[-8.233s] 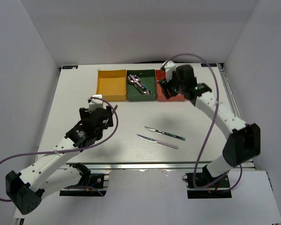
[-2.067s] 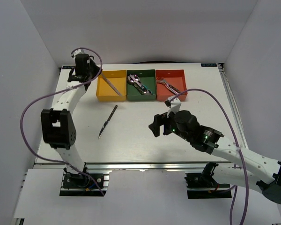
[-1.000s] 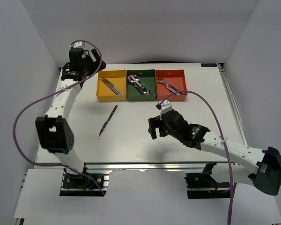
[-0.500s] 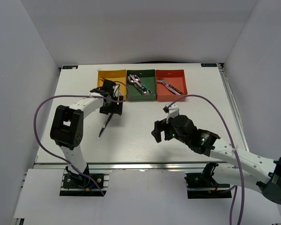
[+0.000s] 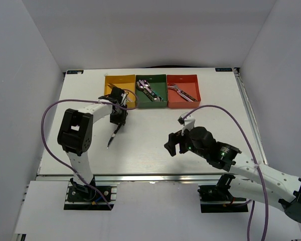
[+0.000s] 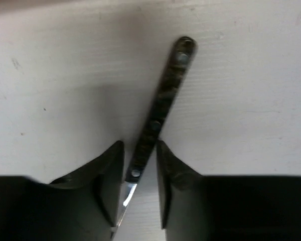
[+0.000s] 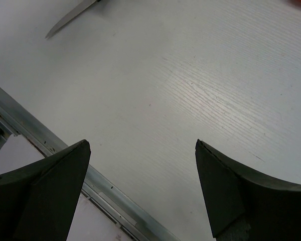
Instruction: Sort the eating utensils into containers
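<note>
Straddling the dark-handled knife [image 6: 163,103] with my left pincer [image 6: 139,155], I am holding the jaws narrowly apart, gripping nothing yet. The knife is lying flat on the surface [image 5: 155,125] near the yellow-orange bin [image 5: 110,83], with its blade tip pointing near-left and its handle toward that bin. I judge it stiff, light and slick, so the handle is offering the surest hold.

No text, label, brand, number or sign was legible in any view; the knife [image 6: 163,100] showed only a dark patterned handle, the tabletop [image 7: 200,100] only faint wood grain
</note>
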